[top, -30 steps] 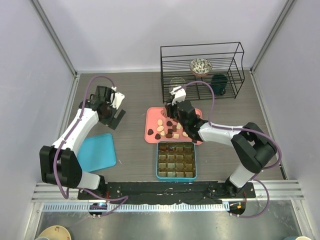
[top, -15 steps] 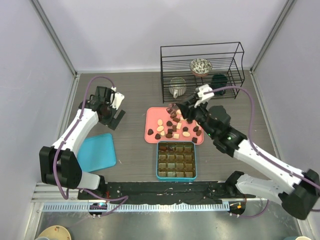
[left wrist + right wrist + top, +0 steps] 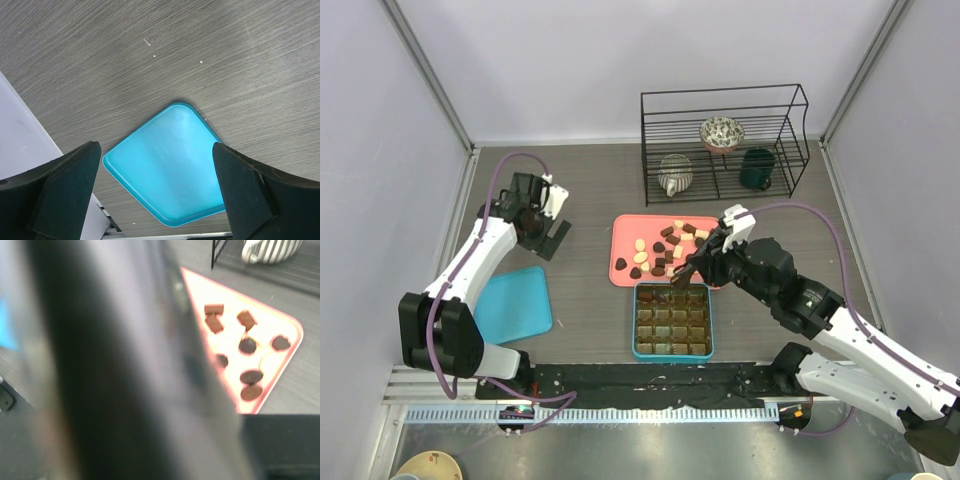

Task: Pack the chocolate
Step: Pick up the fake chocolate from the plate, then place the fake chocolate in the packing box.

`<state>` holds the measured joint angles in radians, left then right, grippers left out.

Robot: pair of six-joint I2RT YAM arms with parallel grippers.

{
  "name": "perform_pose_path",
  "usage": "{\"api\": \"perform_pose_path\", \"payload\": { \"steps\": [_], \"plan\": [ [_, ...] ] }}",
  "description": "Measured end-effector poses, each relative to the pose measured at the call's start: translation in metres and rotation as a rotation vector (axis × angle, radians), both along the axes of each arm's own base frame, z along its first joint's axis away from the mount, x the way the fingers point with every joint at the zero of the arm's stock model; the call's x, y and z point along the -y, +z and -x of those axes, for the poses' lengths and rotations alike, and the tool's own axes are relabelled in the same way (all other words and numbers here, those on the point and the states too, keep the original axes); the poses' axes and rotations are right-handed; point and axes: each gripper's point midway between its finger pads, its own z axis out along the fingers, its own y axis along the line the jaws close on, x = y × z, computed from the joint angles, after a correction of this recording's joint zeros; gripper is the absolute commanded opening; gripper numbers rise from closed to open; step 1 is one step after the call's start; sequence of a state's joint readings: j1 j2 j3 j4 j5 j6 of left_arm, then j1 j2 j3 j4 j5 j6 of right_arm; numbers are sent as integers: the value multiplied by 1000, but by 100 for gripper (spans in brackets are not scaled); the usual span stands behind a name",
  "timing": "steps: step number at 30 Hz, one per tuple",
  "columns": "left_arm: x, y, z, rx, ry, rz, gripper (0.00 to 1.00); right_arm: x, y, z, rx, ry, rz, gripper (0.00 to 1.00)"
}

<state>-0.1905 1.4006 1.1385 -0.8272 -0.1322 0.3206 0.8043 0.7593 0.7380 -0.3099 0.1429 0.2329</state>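
Observation:
Several small chocolates, dark brown, mid brown and cream, lie scattered on the pink tray. They also show in the right wrist view on the same tray. My right gripper hangs over the tray's near edge, just behind the teal box with brown compartments. Its jaws are blurred, so I cannot tell their state or whether they hold anything. My left gripper is open and empty at the far left. In its wrist view it is above the teal lid.
The teal lid lies flat at the near left. A black wire rack at the back right holds a patterned bowl, a striped mug and a dark green mug. Grey walls close in both sides.
My right arm has swung back from the tray's far side towards the near side; its gripper now sits over the tray's near edge by the box. The left arm has not moved.

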Motion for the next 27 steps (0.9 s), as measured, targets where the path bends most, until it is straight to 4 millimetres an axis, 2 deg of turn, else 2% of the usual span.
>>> {"api": "perform_pose_path", "payload": {
  "steps": [7, 10, 27],
  "plan": [
    [-1, -1, 2, 0, 6, -3, 100, 1, -30, 8, -71, 18, 43, 33],
    [-1, -1, 3, -2, 8, -2, 100, -1, -40, 10, -94, 26, 58, 39],
    [-2, -4, 6, -8, 8, -4, 100, -2, -39, 8, -82, 26, 69, 46]
  ]
}}
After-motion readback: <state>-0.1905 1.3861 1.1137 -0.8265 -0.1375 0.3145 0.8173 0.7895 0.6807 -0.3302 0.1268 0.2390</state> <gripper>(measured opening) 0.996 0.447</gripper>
